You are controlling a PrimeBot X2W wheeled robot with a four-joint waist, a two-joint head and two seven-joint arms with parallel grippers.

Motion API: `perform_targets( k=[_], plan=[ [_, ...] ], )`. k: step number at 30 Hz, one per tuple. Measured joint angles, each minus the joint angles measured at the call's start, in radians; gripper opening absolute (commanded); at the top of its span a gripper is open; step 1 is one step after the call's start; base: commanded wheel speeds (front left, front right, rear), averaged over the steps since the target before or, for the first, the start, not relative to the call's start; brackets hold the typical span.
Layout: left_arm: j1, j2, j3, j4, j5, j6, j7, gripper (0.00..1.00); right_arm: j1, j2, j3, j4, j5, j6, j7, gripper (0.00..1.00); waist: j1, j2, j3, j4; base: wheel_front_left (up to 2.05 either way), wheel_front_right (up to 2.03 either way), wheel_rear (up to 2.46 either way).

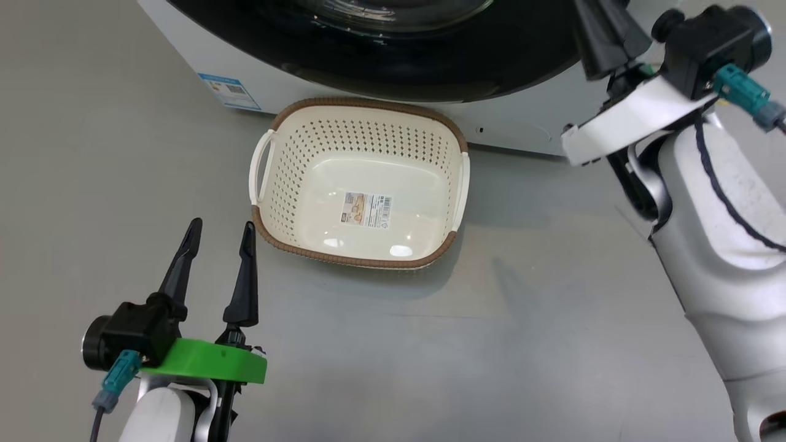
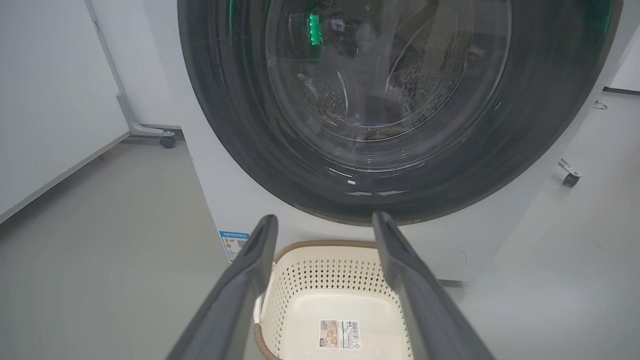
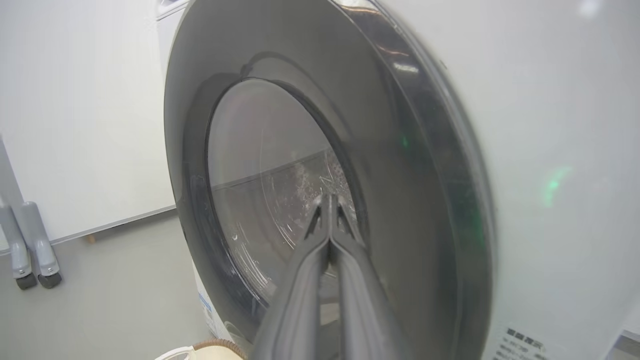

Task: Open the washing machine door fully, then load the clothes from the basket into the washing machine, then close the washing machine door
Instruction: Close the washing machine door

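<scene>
The washing machine (image 1: 522, 123) stands white at the back, and the washing machine door (image 1: 430, 73) lies flat against its front. Through the glass in the left wrist view the steel drum (image 2: 425, 65) shows dimly. The basket (image 1: 362, 103) sits on the floor in front of the door with just a label sticker on its bottom. The clothes are out of view. My left gripper (image 1: 221, 227) hangs open at the basket's front left corner, holding nothing. My right gripper (image 1: 599, 24) is shut and empty, up by the door's right rim; in its wrist view the tips (image 3: 328, 200) point across the glass.
Grey floor stretches all round the basket. A white panel on a wheeled grey foot (image 2: 167, 140) stands left of the machine. A small caster (image 2: 570, 177) sits on the floor to its right. My right forearm (image 1: 724, 245) rises along the right side.
</scene>
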Motion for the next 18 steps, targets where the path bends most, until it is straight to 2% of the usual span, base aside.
perform_targets(
  k=[2, 3, 4, 7, 9, 10, 18],
  plan=[
    [0.0, 0.0, 0.01, 0.011, -0.002, 0.0, 0.0, 1.0, 0.042, 0.0, 0.011, -0.017, 0.005, 0.0, 0.0, 0.0, 0.0, 0.0, -0.02, -0.01, 0.0, 0.0, 0.0],
    [0.0, 0.0, 0.014, 0.016, -0.002, 0.0, 0.0, 1.0, 0.061, 0.0, 0.011, -0.025, 0.006, 0.0, 0.0, 0.03, 0.0, 0.0, -0.031, -0.016, 0.0, 0.0, 0.0],
    [0.001, 0.0, 0.02, 0.019, -0.002, 0.0, 0.0, 1.0, 0.081, 0.0, 0.012, -0.034, 0.008, 0.0, 0.0, 0.11, 0.0, 0.0, -0.043, -0.023, 0.0, 0.0, 0.0],
    [0.002, -0.001, 0.038, 0.027, -0.004, 0.0, 0.0, 1.0, 0.133, -0.007, 0.008, -0.057, 0.008, 0.0, 0.0, 0.47, 0.0, 0.0, -0.078, -0.044, 0.0, 0.0, 0.0],
    [0.004, -0.001, 0.049, 0.036, -0.004, 0.0, 0.0, 1.0, 0.17, -0.012, -0.003, -0.076, 0.009, 0.0, 0.0, 0.95, -0.0001, 0.0, -0.102, -0.06, 0.0, 0.0, 0.0],
    [0.006, -0.001, 0.056, 0.043, -0.004, 0.0, 0.0, 1.0, 0.189, -0.016, -0.007, -0.085, 0.01, 0.0, 0.0, 1.0, 0.0, 0.0, -0.114, -0.068, 0.0, 0.0, 0.0],
    [0.07, -0.001, 0.122, 0.072, -0.004, 0.0, 0.0, 1.0, 0.382, -0.054, -0.106, -0.129, 0.01, 0.0, 0.0, 1.0, -0.0001, 0.0, -0.22, -0.138, 0.0, 0.0, 0.0]
  ],
)
